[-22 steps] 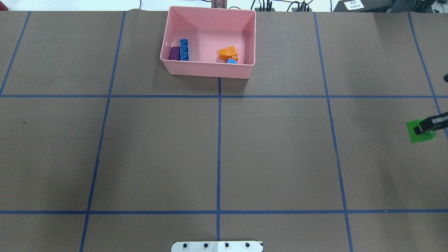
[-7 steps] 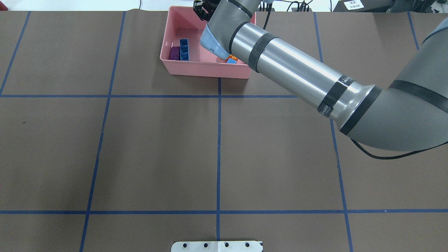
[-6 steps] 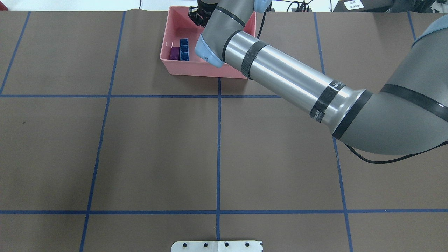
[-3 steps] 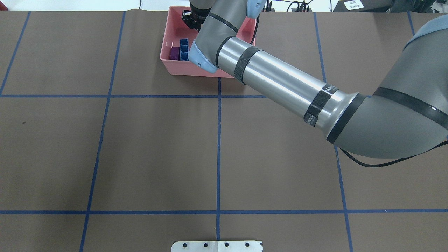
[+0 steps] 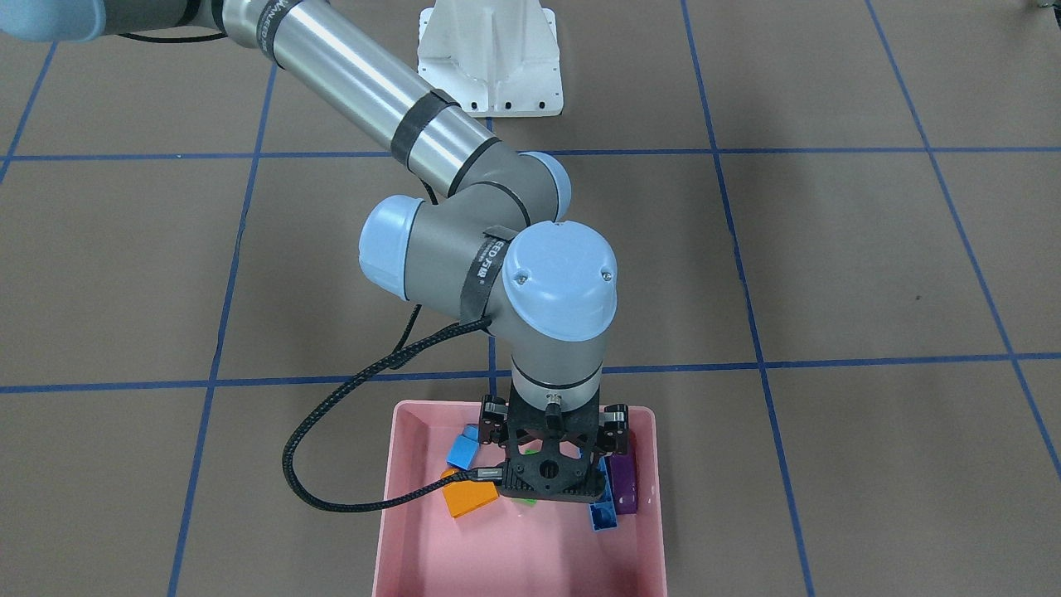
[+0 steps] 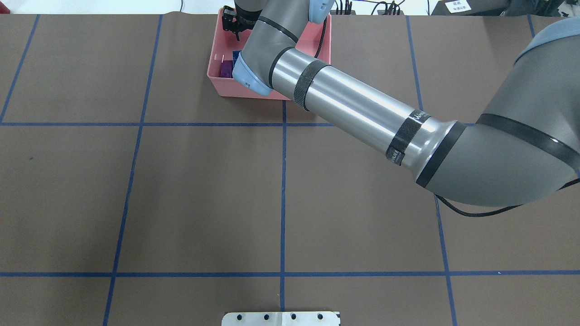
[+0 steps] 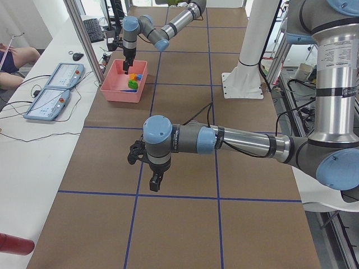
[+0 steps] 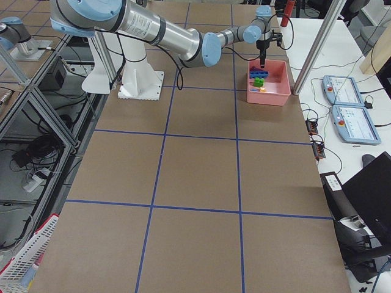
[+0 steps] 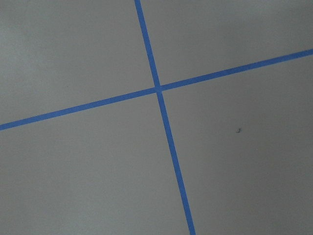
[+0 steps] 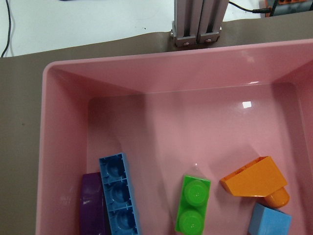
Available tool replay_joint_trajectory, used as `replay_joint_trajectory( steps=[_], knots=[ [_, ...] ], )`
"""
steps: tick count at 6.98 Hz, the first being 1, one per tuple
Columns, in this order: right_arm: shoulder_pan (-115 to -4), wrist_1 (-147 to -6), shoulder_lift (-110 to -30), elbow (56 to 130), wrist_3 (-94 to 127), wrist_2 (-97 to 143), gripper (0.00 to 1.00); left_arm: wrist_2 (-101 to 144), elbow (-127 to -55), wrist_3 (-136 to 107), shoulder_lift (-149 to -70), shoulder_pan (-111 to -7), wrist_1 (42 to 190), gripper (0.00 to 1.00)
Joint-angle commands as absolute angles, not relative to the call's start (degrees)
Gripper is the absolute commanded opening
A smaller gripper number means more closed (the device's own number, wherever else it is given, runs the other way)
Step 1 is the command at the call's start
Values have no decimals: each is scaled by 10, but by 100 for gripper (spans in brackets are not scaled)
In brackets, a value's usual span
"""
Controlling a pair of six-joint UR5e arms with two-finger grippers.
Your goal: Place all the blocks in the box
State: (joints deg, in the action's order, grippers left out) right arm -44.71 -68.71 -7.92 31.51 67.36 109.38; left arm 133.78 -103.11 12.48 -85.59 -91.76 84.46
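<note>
The pink box (image 10: pixel 63 147) holds all five blocks: the green two-stud block (image 10: pixel 193 204), the orange sloped block (image 10: pixel 254 178), the small blue block (image 10: pixel 269 223), the long blue bar (image 10: pixel 119 196) and the purple block (image 10: pixel 92 203). My right gripper (image 5: pixel 549 481) hangs over the box (image 5: pixel 390 497), its linkages spread open and nothing in it. The green block lies loose on the box floor below. My left gripper (image 7: pixel 155 182) points down over bare table, far from the box (image 7: pixel 120 92). It is open.
The right arm's long silver link (image 6: pixel 353 108) crosses the table diagonally and covers most of the box (image 6: pixel 226 88). The white robot base (image 5: pixel 489 58) stands at the table's edge. An aluminium post (image 10: pixel 195 22) rises just behind the box.
The right arm swung in from the table's right edge, where it held the green block, to above the box. It then shifted left over the box. The green block now lies in the box.
</note>
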Motion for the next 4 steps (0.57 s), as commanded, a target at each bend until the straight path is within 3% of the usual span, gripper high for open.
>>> replay_joint_trajectory(
  steps=[1,2,4],
  knots=[
    [-460,-693,-79,319,661,1124,99,1337,-1012,133,-850,-918,845,100],
    [-476,-717,-80,324,641,1154,99,1336,-1012,127,-846,-918,852,100],
    [-517,-826,-125,450,626,1198,100,1338,-1022,100,-846,-918,860,100]
  ],
)
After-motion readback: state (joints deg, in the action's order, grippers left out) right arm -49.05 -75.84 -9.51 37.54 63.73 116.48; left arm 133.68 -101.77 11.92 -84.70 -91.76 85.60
